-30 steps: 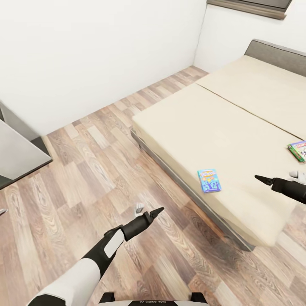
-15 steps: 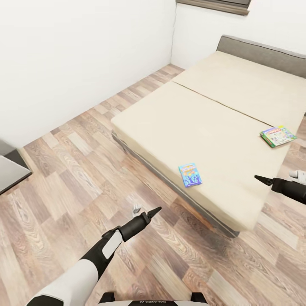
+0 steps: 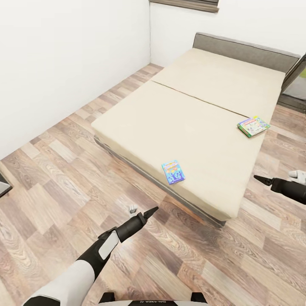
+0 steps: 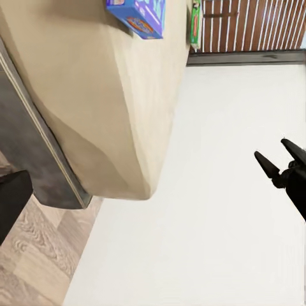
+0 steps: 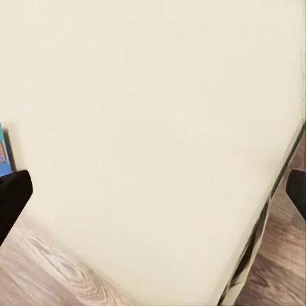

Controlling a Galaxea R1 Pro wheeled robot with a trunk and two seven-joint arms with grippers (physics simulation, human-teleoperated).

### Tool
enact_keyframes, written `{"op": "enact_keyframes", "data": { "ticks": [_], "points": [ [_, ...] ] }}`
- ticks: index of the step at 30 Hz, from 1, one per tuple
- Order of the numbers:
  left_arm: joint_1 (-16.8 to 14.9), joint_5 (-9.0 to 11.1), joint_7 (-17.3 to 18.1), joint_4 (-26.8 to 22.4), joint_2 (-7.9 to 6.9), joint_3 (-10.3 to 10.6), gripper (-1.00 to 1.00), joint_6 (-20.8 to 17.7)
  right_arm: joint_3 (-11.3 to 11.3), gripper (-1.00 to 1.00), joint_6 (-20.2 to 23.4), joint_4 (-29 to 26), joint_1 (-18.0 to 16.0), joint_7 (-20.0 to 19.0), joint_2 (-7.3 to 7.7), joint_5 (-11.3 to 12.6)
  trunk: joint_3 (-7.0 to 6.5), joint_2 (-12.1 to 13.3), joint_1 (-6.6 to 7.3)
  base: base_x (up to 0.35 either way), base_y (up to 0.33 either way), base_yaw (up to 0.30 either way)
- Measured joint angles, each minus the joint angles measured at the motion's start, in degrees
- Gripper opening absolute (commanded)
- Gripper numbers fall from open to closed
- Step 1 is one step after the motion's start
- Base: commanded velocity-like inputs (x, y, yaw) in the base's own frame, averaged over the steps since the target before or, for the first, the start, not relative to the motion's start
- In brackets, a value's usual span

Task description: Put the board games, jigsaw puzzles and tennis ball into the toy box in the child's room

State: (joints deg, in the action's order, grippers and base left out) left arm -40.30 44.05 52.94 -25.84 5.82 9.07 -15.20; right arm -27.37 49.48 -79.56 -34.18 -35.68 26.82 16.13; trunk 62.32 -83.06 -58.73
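Two board games lie on the bed [image 3: 191,110]. A mostly blue one [image 3: 173,171] sits near the mattress's front edge, and a white-green one [image 3: 253,126] near its right edge. My left gripper [image 3: 151,210] hovers over the wood floor just short of the bed, a little left of the blue box. My right gripper [image 3: 258,178] hangs by the bed's near right corner. The right wrist view shows its fingers [image 5: 13,197] wide apart over bare mattress, nothing between them. The blue box [image 4: 137,13] also shows in the left wrist view. The table and toy box are out of view.
White walls run along the left and behind the low grey headboard [image 3: 242,46]. Wood-plank floor [image 3: 63,178] spreads between me and the bed. A dark opening [image 3: 293,87] stands right of the bed, and a dark furniture corner [image 3: 2,188] is at the left edge.
The whole view has swung: bed and both game boxes slid left in the picture, and the grey furniture at the left has nearly left view. Both arms keep the same pose.
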Motion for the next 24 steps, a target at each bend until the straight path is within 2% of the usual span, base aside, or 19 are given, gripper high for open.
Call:
{"op": "enact_keyframes", "data": {
  "ticks": [4, 16, 24],
  "points": [
    [0.1, 0.5, 0.8, 0.0, -0.33, 0.0, 1.00, 0.0, 0.0, 1.00, 0.0, -0.6, 0.3, -0.1, -0.15, 0.0, 0.01, 0.0, 0.00, 0.000, 0.000, -0.096],
    [0.7, 3.8, 2.4, 0.1, -1.82, 0.0, 1.00, -0.2, 0.0, 1.00, -0.1, -3.8, 2.4, -0.1, -0.56, 0.2, 0.21, 0.0, 0.00, 0.000, 0.000, -0.035],
    [1.0, 4.7, 2.8, 0.1, -2.19, 0.0, 1.00, -0.1, 0.0, 1.00, -0.1, -4.5, 2.8, -0.1, -0.67, 0.2, 0.74, 0.0, 0.00, 0.000, 0.000, -0.009]
  ]
}}
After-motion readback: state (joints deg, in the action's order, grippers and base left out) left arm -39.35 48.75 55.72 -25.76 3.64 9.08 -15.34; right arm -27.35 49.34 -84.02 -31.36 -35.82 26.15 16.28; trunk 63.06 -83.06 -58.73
